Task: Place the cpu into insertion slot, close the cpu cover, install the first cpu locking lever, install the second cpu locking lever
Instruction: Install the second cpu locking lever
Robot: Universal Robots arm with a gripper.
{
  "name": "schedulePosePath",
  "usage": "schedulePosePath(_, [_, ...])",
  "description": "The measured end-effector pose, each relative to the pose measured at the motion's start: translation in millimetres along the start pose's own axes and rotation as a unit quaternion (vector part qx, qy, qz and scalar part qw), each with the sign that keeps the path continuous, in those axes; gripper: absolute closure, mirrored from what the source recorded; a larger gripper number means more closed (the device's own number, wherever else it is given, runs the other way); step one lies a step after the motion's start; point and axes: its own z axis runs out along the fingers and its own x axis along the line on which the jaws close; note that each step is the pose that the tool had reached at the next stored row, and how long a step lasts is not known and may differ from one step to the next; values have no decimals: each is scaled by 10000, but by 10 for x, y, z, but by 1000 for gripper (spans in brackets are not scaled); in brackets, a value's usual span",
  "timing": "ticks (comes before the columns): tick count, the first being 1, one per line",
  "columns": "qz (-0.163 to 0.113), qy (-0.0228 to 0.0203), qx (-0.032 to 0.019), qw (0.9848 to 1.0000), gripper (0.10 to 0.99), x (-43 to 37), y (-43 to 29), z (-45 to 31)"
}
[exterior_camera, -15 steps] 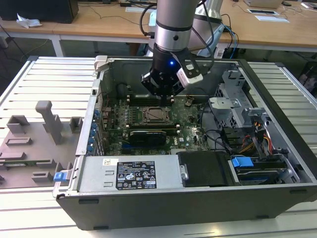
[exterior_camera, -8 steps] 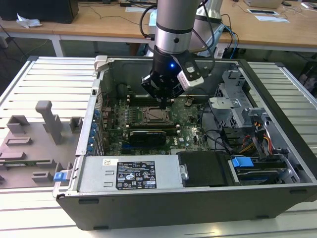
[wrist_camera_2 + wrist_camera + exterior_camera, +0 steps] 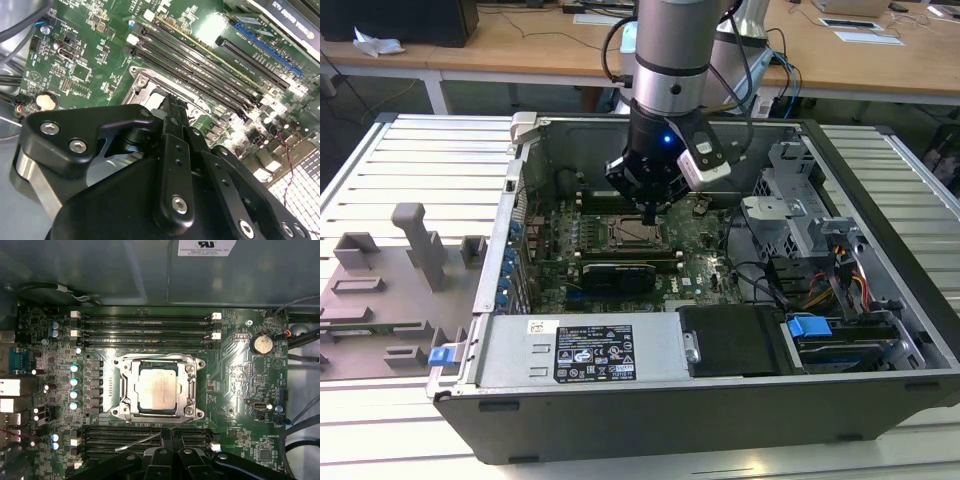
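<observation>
Silvery-grey cpu [image 3: 157,388], green motherboard [image 3: 235,385]

One robot arm [image 3: 672,60] with one gripper [image 3: 648,212] reaches into one open computer case [image 3: 720,400] on a slatted table [image 3: 420,160]. In the first wrist view, one cpu [image 3: 158,388] sits in one insertion slot [image 3: 119,390], framed by one cpu cover [image 3: 192,371], with two thin locking levers visible along its edges. Four memory slots [image 3: 145,330] run on one side of the socket, at least three more on the other. One round coin battery [image 3: 261,344] shows on the motherboard [image 3: 235,390]. One white label [image 3: 206,247] marks the case wall, and one grey fixture tray [image 3: 390,290] lies beside the case.
</observation>
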Motion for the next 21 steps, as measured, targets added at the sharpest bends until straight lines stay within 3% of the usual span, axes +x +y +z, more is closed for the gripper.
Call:
schedulePosePath(3, [0, 0, -7, 10000, 980, 7, -42, 24])
schedulePosePath(5, [-3, -2, -156, 9999, 980, 32, -102, 34])
schedulePosePath(6, [-5, -4, -268, 9996, 980, 41, -134, 34])
schedulePosePath(8, [-11, -8, -580, 9983, 980, 54, -231, 37])
schedulePosePath(11, [-16, -11, -794, 9968, 980, 65, -311, 45])
schedulePosePath(17, [-17, -12, -843, 9964, 980, 88, -347, 121])
schedulePosePath(20, [-18, -12, -860, 9963, 980, 168, -350, 155])
schedulePosePath(21, [-16, -13, -872, 9962, 980, 242, -357, 173])
